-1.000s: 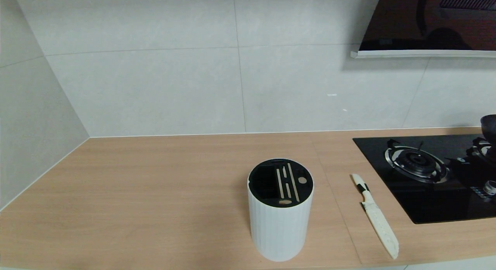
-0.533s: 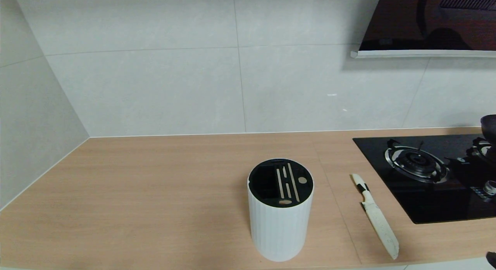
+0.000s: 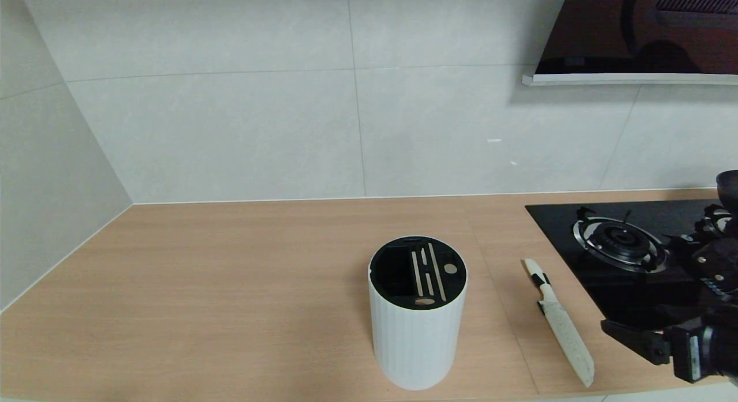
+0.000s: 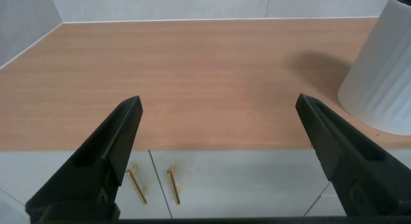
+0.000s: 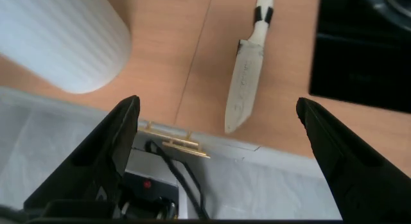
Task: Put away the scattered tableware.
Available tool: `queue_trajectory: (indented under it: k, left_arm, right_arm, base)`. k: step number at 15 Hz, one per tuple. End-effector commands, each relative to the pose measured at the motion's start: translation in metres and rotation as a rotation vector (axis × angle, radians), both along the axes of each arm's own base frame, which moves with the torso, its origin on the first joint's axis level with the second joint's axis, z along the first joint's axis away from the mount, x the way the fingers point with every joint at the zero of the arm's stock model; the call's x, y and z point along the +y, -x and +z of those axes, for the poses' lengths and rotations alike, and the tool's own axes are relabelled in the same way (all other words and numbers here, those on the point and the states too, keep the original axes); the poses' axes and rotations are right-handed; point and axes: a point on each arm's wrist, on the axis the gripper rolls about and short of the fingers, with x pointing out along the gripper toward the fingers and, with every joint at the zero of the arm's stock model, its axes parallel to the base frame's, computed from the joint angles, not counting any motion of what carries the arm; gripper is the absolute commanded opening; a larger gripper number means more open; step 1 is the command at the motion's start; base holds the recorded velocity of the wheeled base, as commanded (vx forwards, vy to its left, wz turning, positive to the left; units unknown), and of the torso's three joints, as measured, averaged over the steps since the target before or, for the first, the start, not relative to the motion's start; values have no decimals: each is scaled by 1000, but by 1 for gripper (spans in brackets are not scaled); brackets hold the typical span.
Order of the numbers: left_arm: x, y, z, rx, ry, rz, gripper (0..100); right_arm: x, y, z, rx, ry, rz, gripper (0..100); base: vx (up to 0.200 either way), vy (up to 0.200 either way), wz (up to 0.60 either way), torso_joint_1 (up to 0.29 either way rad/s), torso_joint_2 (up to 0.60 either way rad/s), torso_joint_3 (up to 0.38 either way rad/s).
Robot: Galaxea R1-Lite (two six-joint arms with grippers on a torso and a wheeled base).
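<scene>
A cream knife (image 3: 558,324) lies flat on the wooden bench (image 3: 230,286), with its handle toward the tiled wall and its blade tip near the front edge. A white ribbed holder (image 3: 416,333) with a slotted black top stands upright to its left, and a black gas hob (image 3: 622,263) lies to its right. The right gripper (image 5: 216,102) hovers at the front edge beside the blade, jaws wide. The left gripper (image 4: 218,99) hangs off the bench front above brass cupboard handles (image 4: 172,184), jaws also wide.
</scene>
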Motion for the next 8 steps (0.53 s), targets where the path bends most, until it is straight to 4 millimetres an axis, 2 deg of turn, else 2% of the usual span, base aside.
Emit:
queue_trajectory:
  k: [1, 5, 8]
  left_arm:
    - [0, 0, 0, 0, 1, 0, 100]
    - [0, 0, 0, 0, 1, 0, 100]
    - [0, 0, 0, 0, 1, 0, 100]
  right_arm:
    - [10, -38, -24, 102, 29, 7, 100]
    - [19, -81, -51, 115, 66, -35, 100]
    - [23, -104, -76, 124, 84, -58, 100]
  base:
    - [0, 0, 0, 0, 0, 0]
    - [0, 0, 0, 0, 0, 0]
    - [0, 0, 0, 0, 0, 0]
